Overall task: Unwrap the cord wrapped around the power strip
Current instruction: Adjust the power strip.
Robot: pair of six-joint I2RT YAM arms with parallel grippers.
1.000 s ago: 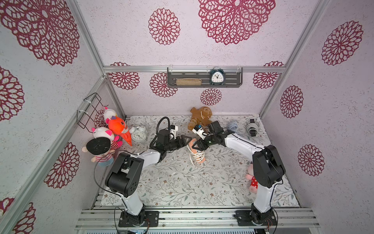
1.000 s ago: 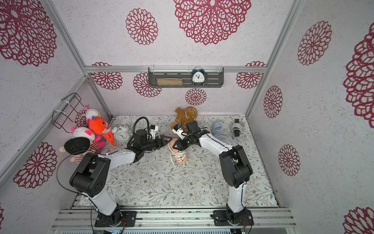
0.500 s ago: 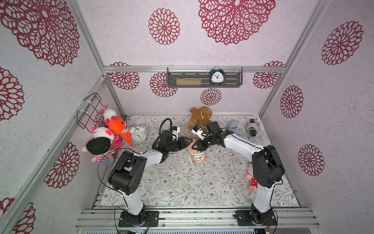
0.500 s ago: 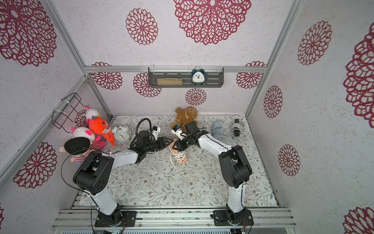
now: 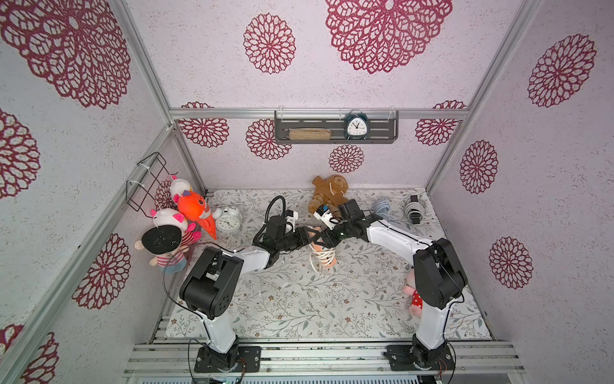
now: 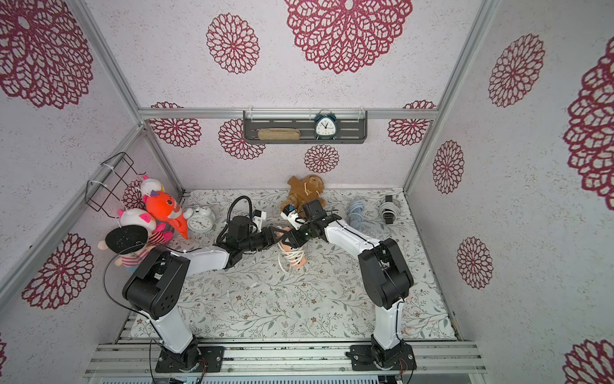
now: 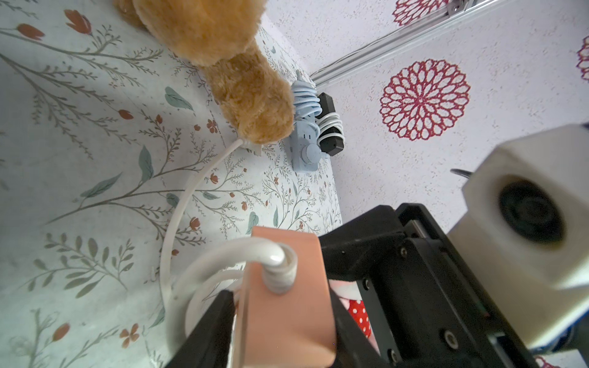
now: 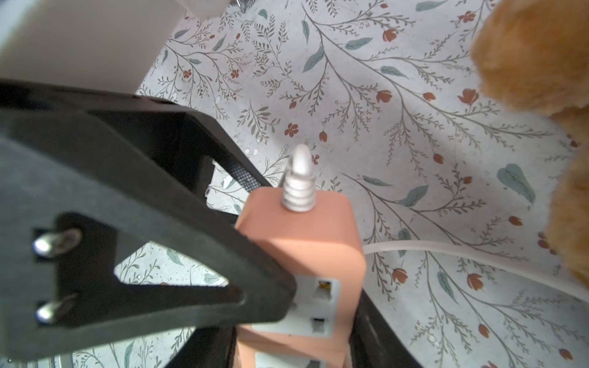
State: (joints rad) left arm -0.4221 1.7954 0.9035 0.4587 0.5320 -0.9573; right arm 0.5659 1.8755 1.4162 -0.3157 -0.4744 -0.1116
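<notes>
In both top views, left claw (image 5: 310, 234) and right claw (image 5: 325, 240) meet over the floral tabletop (image 5: 299, 299), each clamped on the upper end of one tilted salmon plastic power strip (image 5: 329, 263), its white cord (image 5: 319, 256) looped round the lower half. Left wrist view: the smooth cord trails toward a furry brown teddy bear (image 7: 248, 95); beyond lie one blue strip (image 7: 306, 143) and one black strip (image 7: 333, 143), both wound. Right wrist view: a ribbed collar (image 8: 299, 191) tops the strip's rounded end

Power strip (image 7: 287, 318) lies before teddy (image 5: 330, 191)
</notes>
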